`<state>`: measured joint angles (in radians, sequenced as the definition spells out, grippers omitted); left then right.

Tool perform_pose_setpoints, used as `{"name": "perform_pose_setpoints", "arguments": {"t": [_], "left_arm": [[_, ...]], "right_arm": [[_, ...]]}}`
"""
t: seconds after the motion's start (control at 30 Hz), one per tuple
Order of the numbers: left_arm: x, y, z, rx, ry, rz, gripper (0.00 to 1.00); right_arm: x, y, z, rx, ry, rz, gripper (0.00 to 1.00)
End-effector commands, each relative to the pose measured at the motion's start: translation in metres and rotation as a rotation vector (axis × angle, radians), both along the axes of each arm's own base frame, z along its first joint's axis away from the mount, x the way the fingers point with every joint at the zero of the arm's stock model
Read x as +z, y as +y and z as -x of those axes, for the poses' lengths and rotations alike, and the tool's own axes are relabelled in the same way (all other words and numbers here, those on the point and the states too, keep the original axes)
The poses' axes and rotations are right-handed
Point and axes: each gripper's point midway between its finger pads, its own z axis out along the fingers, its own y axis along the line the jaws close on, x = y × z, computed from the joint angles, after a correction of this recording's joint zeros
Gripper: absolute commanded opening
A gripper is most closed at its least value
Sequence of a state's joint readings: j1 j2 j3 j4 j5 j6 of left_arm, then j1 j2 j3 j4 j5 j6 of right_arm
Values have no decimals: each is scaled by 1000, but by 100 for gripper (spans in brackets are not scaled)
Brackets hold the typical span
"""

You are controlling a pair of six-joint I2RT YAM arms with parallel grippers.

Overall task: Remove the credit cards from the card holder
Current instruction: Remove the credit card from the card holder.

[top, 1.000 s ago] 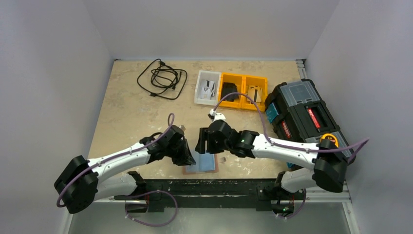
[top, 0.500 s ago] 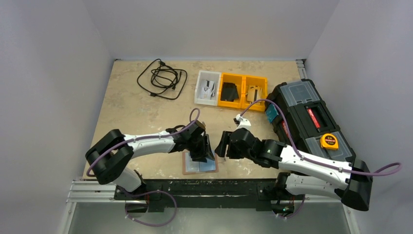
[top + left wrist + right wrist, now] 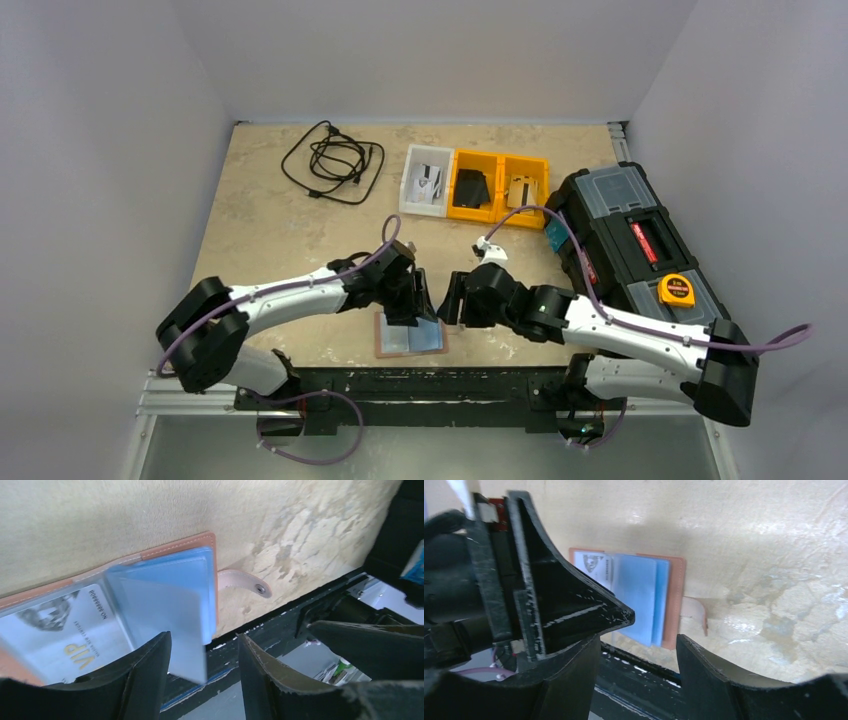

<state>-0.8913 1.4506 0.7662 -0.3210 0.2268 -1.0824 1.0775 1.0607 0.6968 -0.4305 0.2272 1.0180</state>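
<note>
Top external view showed a beige marbled table [image 3: 250,230] between white walls, with the card holder [image 3: 380,342] lying open at its near edge and the credit cards [image 3: 425,335] lying on it; well behind the holder, yellow trays [image 3: 500,185] held small dark and tan items; the left gripper [image 3: 412,303] and right gripper [image 3: 452,302] hung just behind the holder, jaws apart and empty

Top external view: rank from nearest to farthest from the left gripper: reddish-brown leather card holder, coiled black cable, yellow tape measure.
1. Reddish-brown leather card holder, right under the left gripper, near edge.
2. Coiled black cable, far left corner.
3. Yellow tape measure, on the black toolbox, right.
</note>
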Motion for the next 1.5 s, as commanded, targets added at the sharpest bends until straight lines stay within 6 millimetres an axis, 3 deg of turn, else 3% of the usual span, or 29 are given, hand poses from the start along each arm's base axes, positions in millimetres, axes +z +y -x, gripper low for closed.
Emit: {"name": "perform_pose_setpoints", "arguments": {"t": [0.0,0.33,0.53,0.7,0.83,1.0,1.17,1.27,1.47], "left_arm": [[23,22,-14,37,-83,-12,51],[14,73,-16,139,-72,-57,43],[3,88,-14,175,-49,-105,36],[-5,102,-13,219,-37,-121,29],[-7,92,-13,168,-30,-84,22],[0,73,-14,109,-30,-1,12],[13,44,-14,26,-37,102,11],[17,27,-12,-22,-29,126,12],[-2,15,-12,-28,53,98,20]], "right_arm": [[40,35,-4,58,-59,-131,57],[47,106,19,206,-42,-170,51],[45,127,22,258,-37,-166,43],[31,144,27,300,-6,-158,37],[21,148,23,297,2,-116,35],[30,138,24,269,-3,-130,35],[38,129,19,242,-39,-130,34],[32,128,22,244,-26,-128,34],[15,119,23,220,-12,-125,31]]}}
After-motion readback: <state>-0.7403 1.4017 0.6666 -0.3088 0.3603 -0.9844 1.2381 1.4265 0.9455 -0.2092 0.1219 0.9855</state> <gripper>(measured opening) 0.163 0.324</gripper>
